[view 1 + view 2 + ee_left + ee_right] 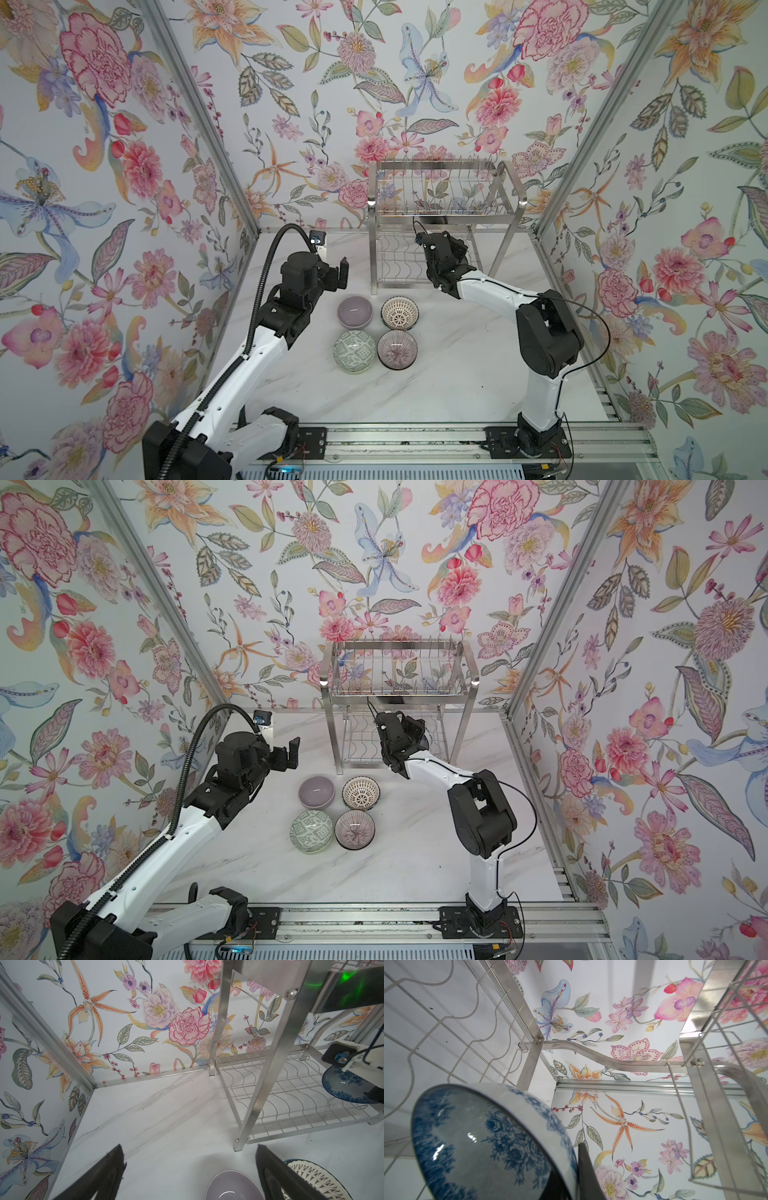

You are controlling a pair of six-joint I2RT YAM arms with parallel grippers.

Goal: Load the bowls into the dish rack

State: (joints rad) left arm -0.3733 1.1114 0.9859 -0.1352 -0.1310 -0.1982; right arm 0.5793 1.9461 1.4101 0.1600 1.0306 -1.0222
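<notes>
Four bowls stand in a square on the marble table in both top views: lilac (pixel 354 311), white lattice (pixel 400 312), grey-green geometric (pixel 354 351) and purple-lined (pixel 397 349). Behind them is the steel dish rack (pixel 440 216), its upper tier bare. My left gripper (pixel 337 274) hangs open just left of the lilac bowl (pixel 232 1186), nothing between its fingers. My right gripper (pixel 571 1167) reaches into the rack's lower tier, shut on the rim of a tilted blue floral bowl (pixel 488 1142), which hangs over the wavy wire shelf (pixel 291 1095). In the top views the right wrist hides this bowl.
Flowered walls enclose the table on three sides, with aluminium posts (pixel 199 124) at the corners. The rack's flat legs (pixel 259 1076) stand close to the lattice bowl (pixel 307 1180). Both arm bases sit on a rail (pixel 415 440) along the front edge.
</notes>
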